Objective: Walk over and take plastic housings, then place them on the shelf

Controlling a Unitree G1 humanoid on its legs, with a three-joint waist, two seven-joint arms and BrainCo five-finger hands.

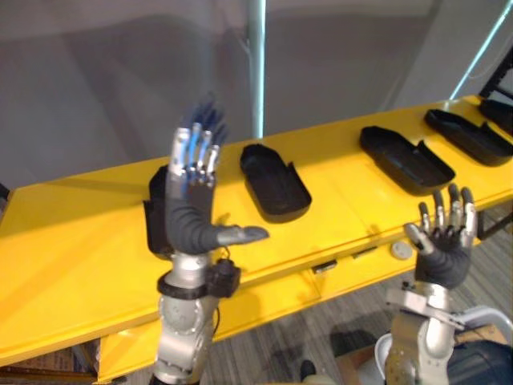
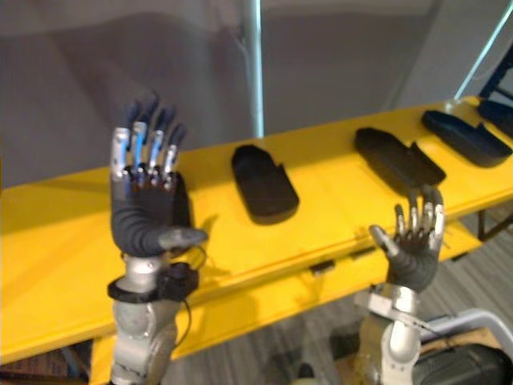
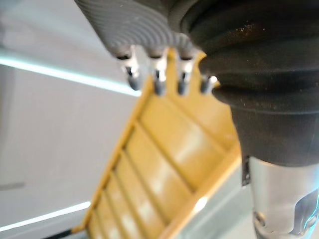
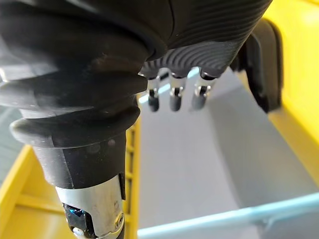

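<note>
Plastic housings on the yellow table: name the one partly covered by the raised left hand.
The leftmost housing: the left hand hides most of it. The other housings lie unobstructed to its right.

Robot at work: its left hand [image 1: 191, 210] and right hand [image 1: 443, 245] have silver fingers [image 1: 195, 148] capped with dark tips. A dark ribbed cover [image 4: 75, 74] of rubbery folds sheathes the base of each hand and the wrist. A black collar [image 1: 192, 282] with a small boxy module rings the left wrist above a rounded silver-grey left forearm [image 1: 178, 341]. A flat silver bracket [image 1: 422, 301] sits on the right wrist.
</note>
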